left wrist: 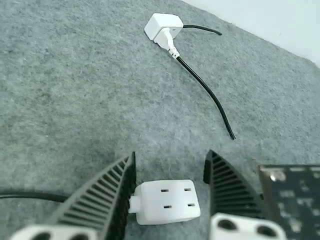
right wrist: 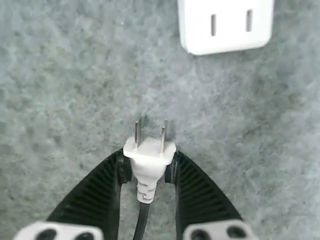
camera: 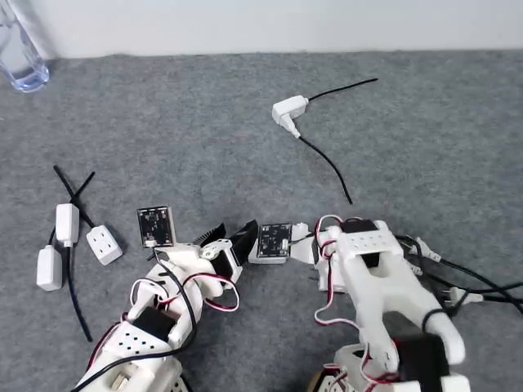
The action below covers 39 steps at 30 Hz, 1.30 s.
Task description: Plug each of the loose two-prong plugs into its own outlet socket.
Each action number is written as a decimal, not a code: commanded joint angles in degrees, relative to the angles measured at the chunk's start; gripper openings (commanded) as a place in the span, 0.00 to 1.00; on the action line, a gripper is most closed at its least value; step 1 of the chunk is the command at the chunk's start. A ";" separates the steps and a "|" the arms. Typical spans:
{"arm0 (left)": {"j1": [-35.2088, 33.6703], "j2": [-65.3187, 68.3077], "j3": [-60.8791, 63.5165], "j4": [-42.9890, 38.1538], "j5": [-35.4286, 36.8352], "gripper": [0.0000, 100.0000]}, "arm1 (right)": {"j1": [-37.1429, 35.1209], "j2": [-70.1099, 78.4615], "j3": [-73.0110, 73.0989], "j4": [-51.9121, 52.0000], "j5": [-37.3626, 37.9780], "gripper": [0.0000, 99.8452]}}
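Right claw [right wrist: 148, 156]: closed on the body of the white plug [right wrist: 149, 146]. Both prongs are free and point forward; the cord trails back between the fingers.

Left claw [left wrist: 171, 156]: open, one finger on each side of a white socket block [left wrist: 165, 202] lying flat on the grey tabletop [left wrist: 75, 100]. One finger seems to touch the block's side, the other sits just beside it.

A white socket [right wrist: 227, 25] lies ahead of the plug, near but off the prongs' line. It is probably the same block, not certain.

High view: joined pair [camera: 290, 110] at 12 o'clock, loose white pieces [camera: 67, 222] at 9 o'clock.

Step judged: mating plug to socket. The left claw should clamp the block first, or it may skid on the tabletop. The right claw should then shift sideways until the prongs face the slots, keep them level, and push straight and slowly. Risk: the plug pivots in the grasp if it meets the slots skewed.
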 commanded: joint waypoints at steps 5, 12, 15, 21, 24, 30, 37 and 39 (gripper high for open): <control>0.44 -0.18 0.92 -5.27 -1.14 0.21 | 1.63 1.71 -3.16 -1.36 0.18 0.11; 0.44 -0.18 0.92 -5.27 -1.14 0.21 | 1.63 1.19 -2.46 -1.10 0.26 0.16; 0.44 -0.18 0.92 -5.27 -1.14 0.21 | 1.80 1.19 -1.76 -1.10 0.26 0.16; 0.44 -0.18 0.92 -5.27 -1.14 0.21 | 5.14 1.10 -1.93 -1.63 0.35 0.21; 0.44 -0.18 0.92 -5.27 -1.14 0.21 | 4.88 1.10 -1.93 -1.63 0.70 0.17; 0.44 -0.18 0.92 -5.27 -1.14 0.21 | 3.38 1.27 -1.67 -1.27 4.92 0.02; 0.44 -0.18 0.92 -5.27 -1.14 0.21 | 0.92 1.10 -2.02 -1.63 2.37 0.01; 0.44 -0.18 0.92 -5.27 -1.14 0.21 | 0.57 0.75 -2.81 -1.45 1.32 0.01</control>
